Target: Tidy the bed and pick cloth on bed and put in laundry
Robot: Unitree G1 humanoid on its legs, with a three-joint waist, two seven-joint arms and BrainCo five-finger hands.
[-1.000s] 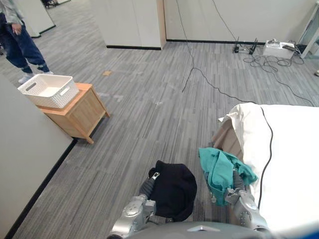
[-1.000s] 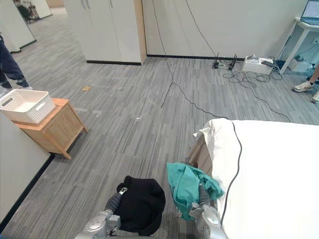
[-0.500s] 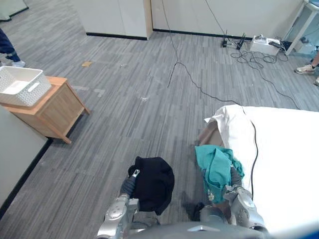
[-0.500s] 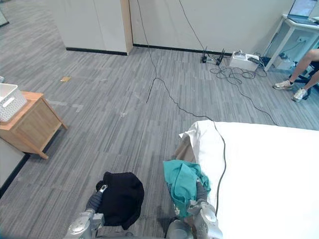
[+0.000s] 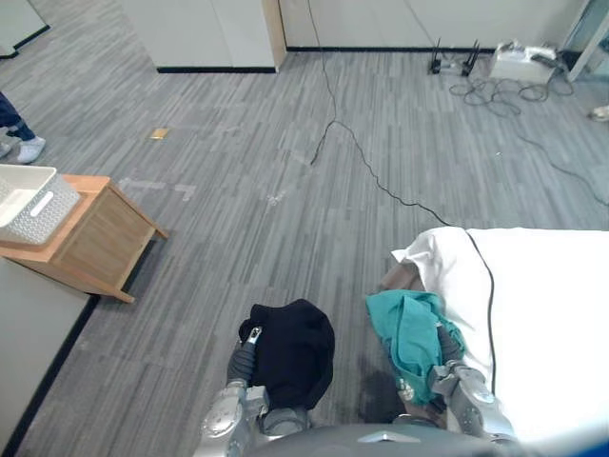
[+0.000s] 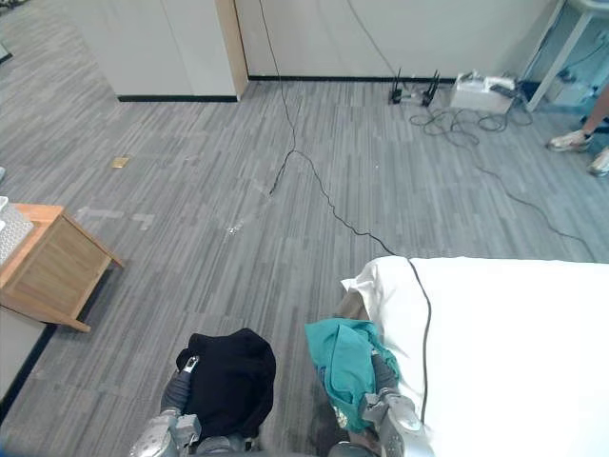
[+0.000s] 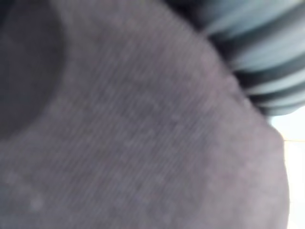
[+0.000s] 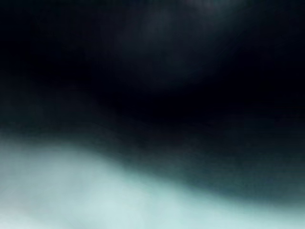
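A black cloth [image 5: 290, 345] is bunched over my left hand [image 5: 242, 361], low in the left eye view above the grey floor. A teal cloth [image 5: 409, 327] hangs over my right hand [image 5: 447, 348], close beside the corner of the bed [image 5: 547, 314], which has a white sheet. Both hands are buried in their cloths. Dark grey fabric [image 7: 143, 143] presses against the left wrist camera, and teal fabric [image 8: 119, 205] lies against the right wrist camera. A white laundry basket [image 5: 27, 201] stands on a small wooden table [image 5: 90, 243] at the far left.
Grey plank floor lies open between me and the wooden table. A pale wall panel [image 5: 29, 343] runs along the lower left. White cabinets [image 5: 209, 33] stand at the back, with power strips [image 5: 519, 62] at the back right. A person's shoe [image 5: 21, 149] shows at the left edge.
The whole picture has shifted, so the camera has moved: the basket and table now sit at the left edge. Both cloths stay on my hands, low in the view.
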